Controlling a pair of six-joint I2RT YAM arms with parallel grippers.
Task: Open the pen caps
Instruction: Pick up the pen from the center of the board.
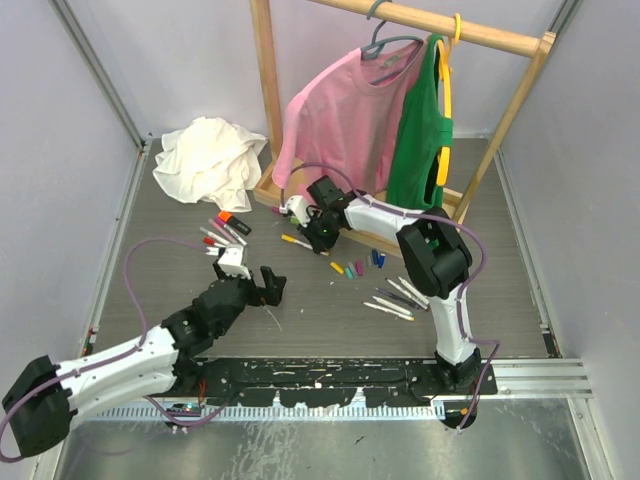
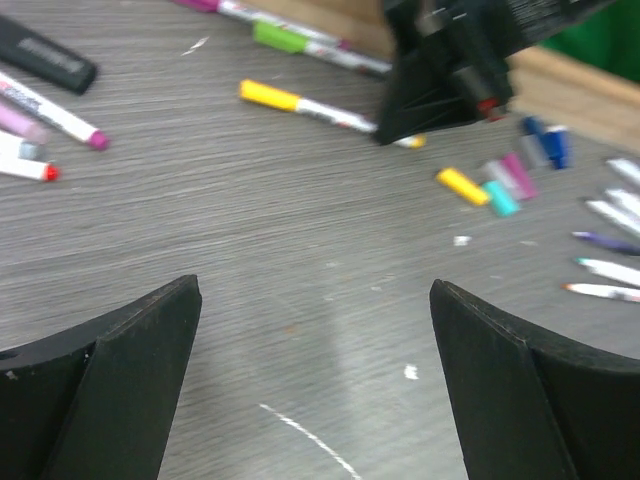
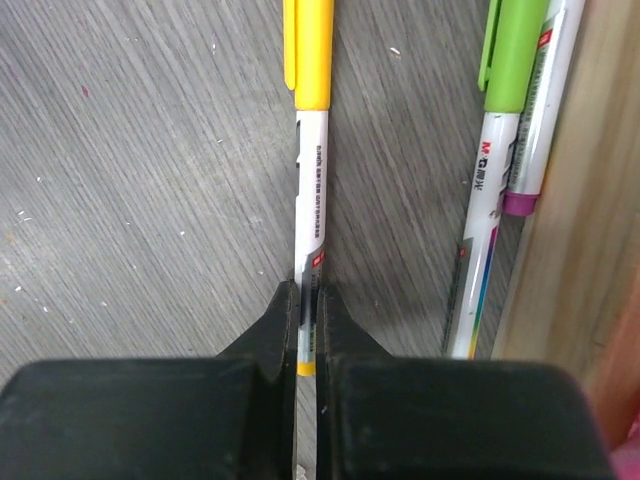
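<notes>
My right gripper [image 1: 322, 236] is shut on the white barrel of a yellow-capped pen [image 3: 311, 180] that lies on the table; its yellow cap [image 3: 308, 50] is still on. In the right wrist view the jaws [image 3: 308, 296] pinch the barrel near its tail end. My left gripper [image 1: 268, 285] is open and empty, low over bare table [image 2: 315, 330], a short way in front of that pen [image 2: 300, 103]. Several loose caps lie to its right: yellow [image 2: 462, 185], teal [image 2: 500, 198], pink [image 2: 518, 175], blue [image 2: 550, 145].
A green-capped pen [image 3: 515, 60] and a purple-ended pen [image 3: 535, 120] lie against the wooden rack base [image 3: 580, 200]. Capped pens [image 1: 220, 235] lie at the left, uncapped pens [image 1: 395, 300] at the right. A white cloth [image 1: 205, 160] lies at the back left. Shirts hang on the rack [image 1: 350, 110].
</notes>
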